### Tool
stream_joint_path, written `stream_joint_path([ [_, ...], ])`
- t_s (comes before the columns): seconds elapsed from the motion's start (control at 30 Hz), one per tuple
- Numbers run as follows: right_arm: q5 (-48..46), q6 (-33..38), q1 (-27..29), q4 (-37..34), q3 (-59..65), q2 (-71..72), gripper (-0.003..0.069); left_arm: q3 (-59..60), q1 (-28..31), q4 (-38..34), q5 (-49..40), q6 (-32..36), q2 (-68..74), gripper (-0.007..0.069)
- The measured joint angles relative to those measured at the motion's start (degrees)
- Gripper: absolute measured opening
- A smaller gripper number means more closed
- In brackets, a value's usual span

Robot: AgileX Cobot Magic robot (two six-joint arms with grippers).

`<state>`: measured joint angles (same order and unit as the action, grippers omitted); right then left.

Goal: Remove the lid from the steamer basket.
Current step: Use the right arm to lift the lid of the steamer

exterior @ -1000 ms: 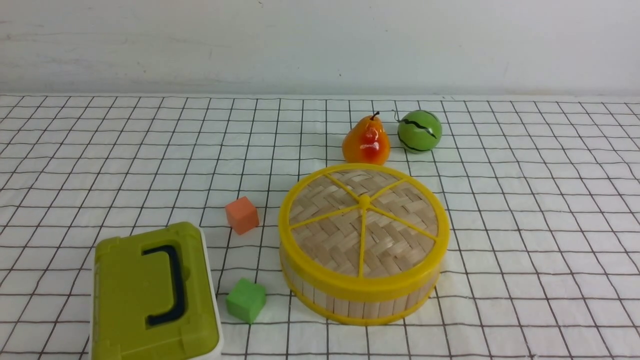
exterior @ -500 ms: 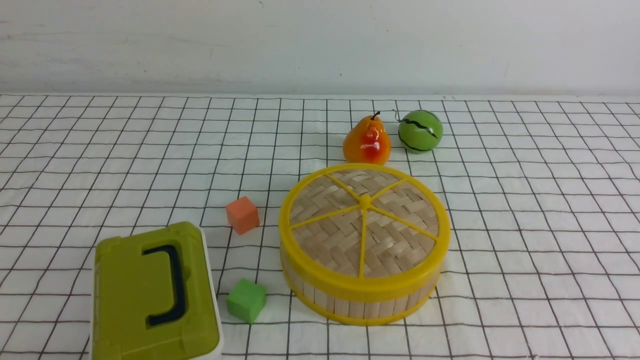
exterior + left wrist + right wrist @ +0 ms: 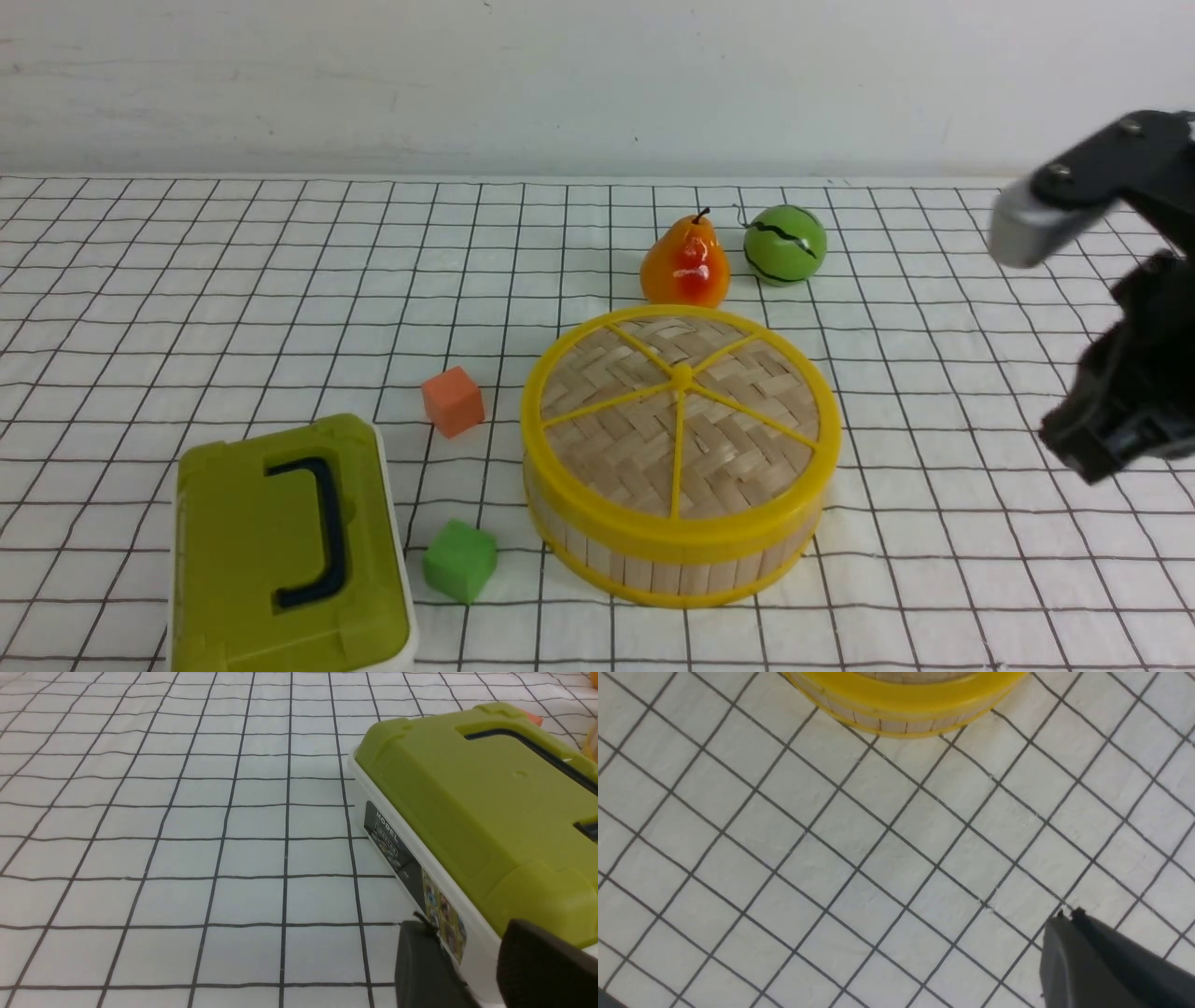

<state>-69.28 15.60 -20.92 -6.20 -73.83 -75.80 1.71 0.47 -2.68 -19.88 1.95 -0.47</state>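
The lid (image 3: 680,411), a woven bamboo disc with a yellow rim and spokes, sits closed on the steamer basket (image 3: 653,571) in the middle of the table. The right wrist view shows the lid's yellow rim (image 3: 906,693) and the basket's slat wall (image 3: 896,722) some way ahead of my right gripper (image 3: 1066,915). That gripper is shut and empty above the checked cloth. My right arm (image 3: 1116,411) hangs to the right of the basket, apart from it. My left gripper (image 3: 472,966) is open and empty, low beside the olive-green box.
The olive-green box (image 3: 280,551) with a dark handle stands at the front left and shows close in the left wrist view (image 3: 467,793). An orange cube (image 3: 453,401) and a green cube (image 3: 458,560) lie left of the basket. A pear (image 3: 684,263) and a green ball (image 3: 784,245) stand behind it.
My right arm has come into the front view from the right edge. The lid, basket and other objects have not moved.
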Motion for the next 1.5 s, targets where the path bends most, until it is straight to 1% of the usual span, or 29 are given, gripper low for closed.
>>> stream_joint_path([
  [0.13,0.63,-0.87,-1.54,0.19,-5.26,-6.12,-0.0005,0.0,0.0,0.0,0.0,0.0,0.0,0.0239],
  [0.27,1.07,-2.9,-2.7,0.91,-10.72,-12.74,0.0017,0.0,0.0,0.0,0.0,0.0,0.0,0.0239],
  [0.3,1.14,-3.17,-3.47,1.7,-13.89,-15.92,0.0046,0.0,0.0,0.0,0.0,0.0,0.0,0.0239],
  [0.33,1.2,-3.17,-3.84,1.99,-15.28,-17.88,0.0063,0.0,0.0,0.0,0.0,0.0,0.0,0.0239],
  [0.37,1.25,-3.3,-4.52,2.16,-17.35,-20.2,0.0101,0.0,0.0,0.0,0.0,0.0,0.0,0.0239],
  [0.43,1.36,-3.35,-5.49,2.21,-19.99,-23.21,0.015,0.0,0.0,0.0,0.0,0.0,0.0,0.0239],
  [0.53,3.08,-3.35,-7.5,2.32,-24.3,-28.63,0.0279,0.0,0.0,0.0,0.0,0.0,0.0,0.0239],
  [0.57,3.08,-3.35,-7.63,2.32,-24.52,-28.63,0.0286,0.0,0.0,0.0,0.0,0.0,0.0,0.0239],
  [0.6,4.85,-3.35,-8.44,2.32,-25.96,-31.04,0.0344,0.0,0.0,0.0,0.0,0.0,0.0,0.0239],
  [0.7,8.87,-4.01,-9.37,2.26,-27.4,-34.13,0.0416,0.0,0.0,0.0,0.0,0.0,0.0,0.0239],
  [0.77,11.3,-4.87,-9.42,2.14,-27.6,-35.37,0.0431,0.0,0.0,0.0,0.0,0.0,0.0,0.0239],
  [0.87,13.34,-6.0,-9.42,2.14,-27.85,-36.84,0.0431,0.0,0.0,0.0,0.0,0.0,0.0,0.0239],
  [1.07,15.9,-7.06,-9.42,2.11,-27.86,-39.21,0.0368,0.0,0.0,0.0,0.0,0.0,0.0,0.0239],
  [1.2,16.01,-7.21,-9.42,1.51,-27.88,-40.26,0.0262,0.0,0.0,0.0,0.0,0.0,0.0,0.0239],
  [1.23,15.97,-7.21,-9.42,1.48,-27.88,-40.24,0.0256,0.0,0.0,0.0,0.0,0.0,0.0,0.0239],
  [1.27,15.67,-7.27,-9.44,1.26,-27.93,-40.29,0.0183,0.0,0.0,0.0,0.0,0.0,0.0,0.0239],
  [1.33,15.39,-7.27,-9.49,0.9,-27.98,-40.29,0.01,0.0,0.0,0.0,0.0,0.0,0.0,0.0239],
  [1.5,13.95,-7.27,-9.49,0.84,-29.07,-40.29,0.0104,0.0,0.0,0.0,0.0,0.0,0.0,0.0239],
])
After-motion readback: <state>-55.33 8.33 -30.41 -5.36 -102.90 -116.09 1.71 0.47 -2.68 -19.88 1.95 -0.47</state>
